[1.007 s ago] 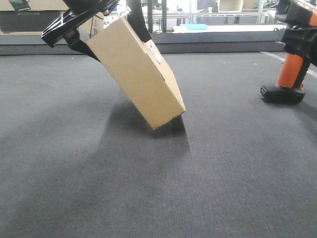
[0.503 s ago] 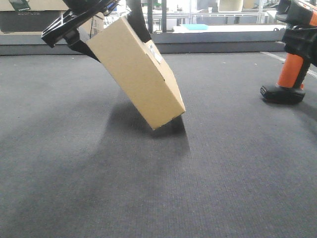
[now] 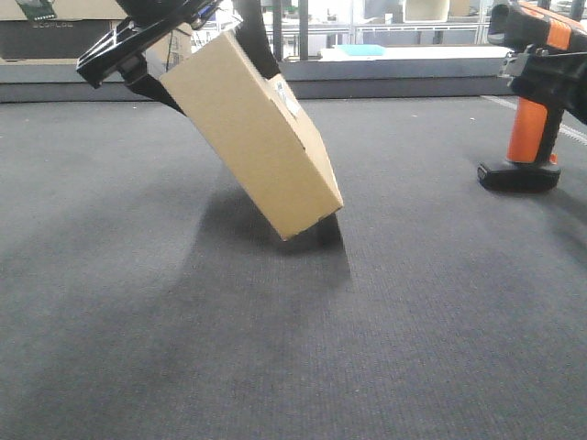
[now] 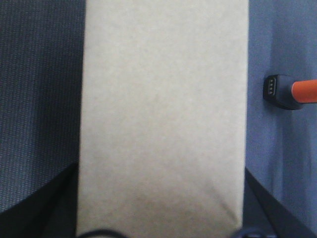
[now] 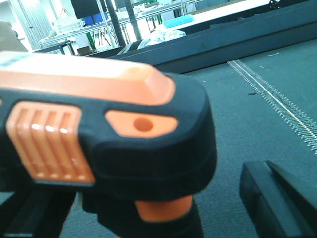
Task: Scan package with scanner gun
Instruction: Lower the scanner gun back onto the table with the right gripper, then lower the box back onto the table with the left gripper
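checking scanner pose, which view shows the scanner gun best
The exterior front view: the scanner gun shows head, orange handle and black base. The right wrist view fills with its head only; the left wrist view catches just its base and part of its handle.

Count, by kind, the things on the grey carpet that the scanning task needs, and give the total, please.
cardboard package: 1
scanner gun: 1
Total: 2
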